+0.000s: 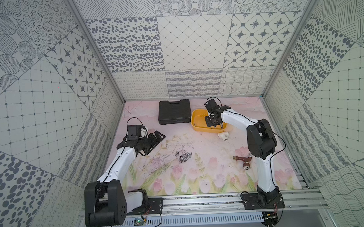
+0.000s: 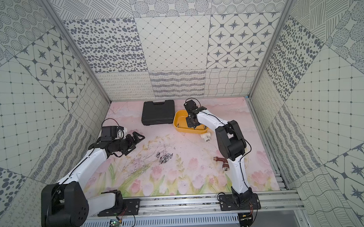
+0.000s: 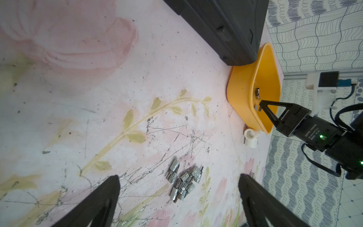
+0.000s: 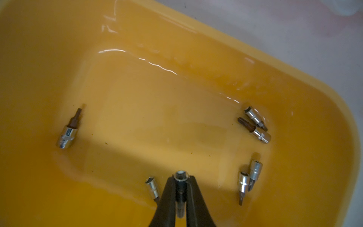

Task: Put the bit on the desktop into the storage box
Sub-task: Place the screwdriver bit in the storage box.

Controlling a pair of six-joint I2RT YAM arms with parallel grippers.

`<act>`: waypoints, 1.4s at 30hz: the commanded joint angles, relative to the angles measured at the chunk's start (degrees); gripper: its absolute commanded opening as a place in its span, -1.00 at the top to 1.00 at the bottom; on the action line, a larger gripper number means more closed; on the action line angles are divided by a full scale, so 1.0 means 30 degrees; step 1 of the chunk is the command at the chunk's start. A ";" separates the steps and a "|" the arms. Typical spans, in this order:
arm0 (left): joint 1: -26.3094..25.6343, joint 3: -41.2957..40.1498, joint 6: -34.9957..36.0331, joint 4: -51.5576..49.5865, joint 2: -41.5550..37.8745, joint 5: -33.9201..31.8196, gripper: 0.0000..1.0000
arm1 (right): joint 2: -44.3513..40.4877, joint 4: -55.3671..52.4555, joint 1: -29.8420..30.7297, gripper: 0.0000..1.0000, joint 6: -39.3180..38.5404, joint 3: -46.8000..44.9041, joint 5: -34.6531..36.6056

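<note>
In both top views the right end effector (image 1: pixel 214 121) (image 2: pixel 191 123) points down into the storage box (image 1: pixel 198 117) (image 2: pixel 179 118), and its own wrist hides its fingertips and whatever they carry. The right wrist view settles it: the black tapered fingers are pinched narrow on one bit (image 4: pixel 180 188), socket end outward, low over the box floor (image 4: pixel 157 98). The bit's far end is lost in shadow between the fingers.

Six more bits (image 4: pixel 67 133) lie loose on that floor, chrome collars with dark tips. One is partly hidden behind a finger.

The box is glossy yellow plastic, shallow, with rounded corners. It sits upper right of centre, just beside a black ribbed case (image 1: pixel 174 111) (image 2: pixel 158 112).

The remaining bits (image 1: pixel 184 156) (image 2: pixel 165 157) (image 3: pixel 183 181) lie heaped on the table near the centre of the frame, overlapping too much to count.

The right arm rises from the lower right edge, elbow high, forearm slanting up-left to the box. It cuts off part of a red-brown handled tool (image 1: pixel 243 160) (image 2: pixel 222 163).

The left arm stretches from the lower left with its forearm low. The left end effector (image 1: pixel 158 141) (image 2: pixel 138 142) (image 3: pixel 179 176) is spread wide and empty, up and left of the heap.

A white pipe fitting (image 1: pixel 222 135) (image 2: pixel 206 136) sits just below the box. The table is a scuffed floral print in pink and green.
</note>
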 commanded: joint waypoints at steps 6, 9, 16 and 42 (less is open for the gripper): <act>0.0052 -0.0096 0.0304 0.0205 -0.0036 0.0456 -0.99 | 0.1092 0.0614 -0.0481 0.90 0.0490 0.0766 -0.0382; 0.0068 -0.0102 0.0283 0.0200 0.0004 0.0515 -0.99 | 0.1356 0.0644 -0.0562 0.89 0.0556 0.0891 -0.0408; 0.0050 -0.0081 0.0300 0.0202 0.0006 0.0515 -0.99 | 0.1338 0.0666 -0.0585 0.87 0.0587 0.0841 -0.0474; 0.0068 -0.0120 0.0313 0.0193 -0.0013 0.0566 -0.99 | -0.4965 0.2388 -0.0585 -0.68 -0.0341 -0.3010 -0.1044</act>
